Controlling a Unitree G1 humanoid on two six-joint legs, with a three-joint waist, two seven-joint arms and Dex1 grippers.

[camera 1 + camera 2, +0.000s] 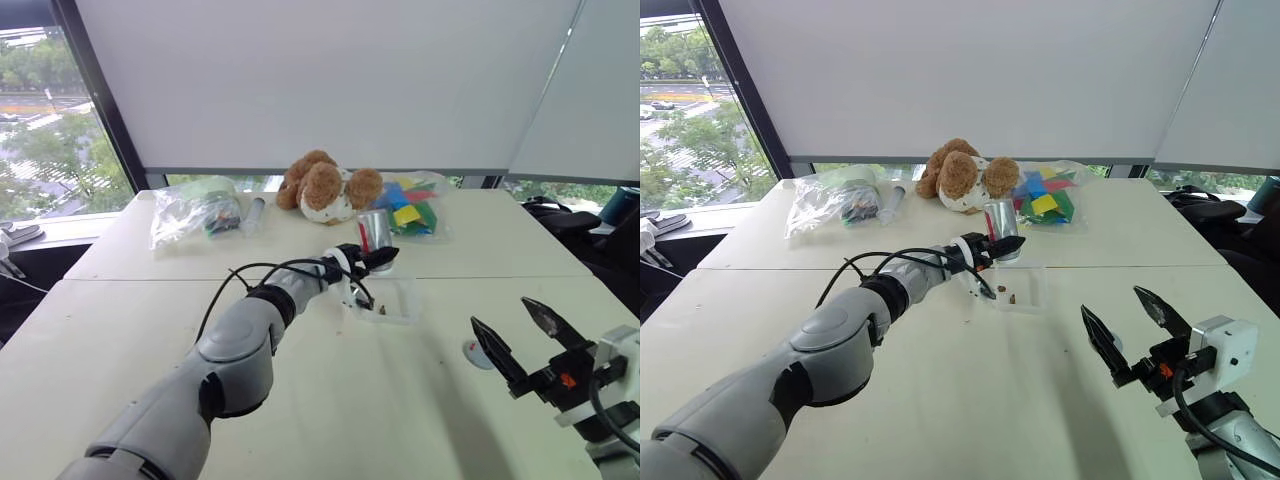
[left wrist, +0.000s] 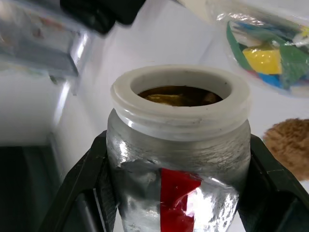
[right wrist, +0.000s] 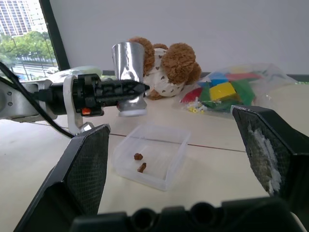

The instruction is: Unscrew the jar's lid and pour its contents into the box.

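Jar open and inverted above the box, pouring under way.

The lid (image 1: 478,353) is already off, lying on the table (image 1: 330,400) to the near right of the box (image 1: 385,299). The left gripper (image 3: 129,88) is clamped on the jar (image 3: 126,72) and holds it mouth-down just above the box's far left edge. Two pellets of the contents (image 3: 138,156) lie in the box; the left wrist view suggests more remains inside, so the pour is likely unfinished. The right gripper (image 1: 1127,333) hovers at the near right, jaws spread wide and empty.
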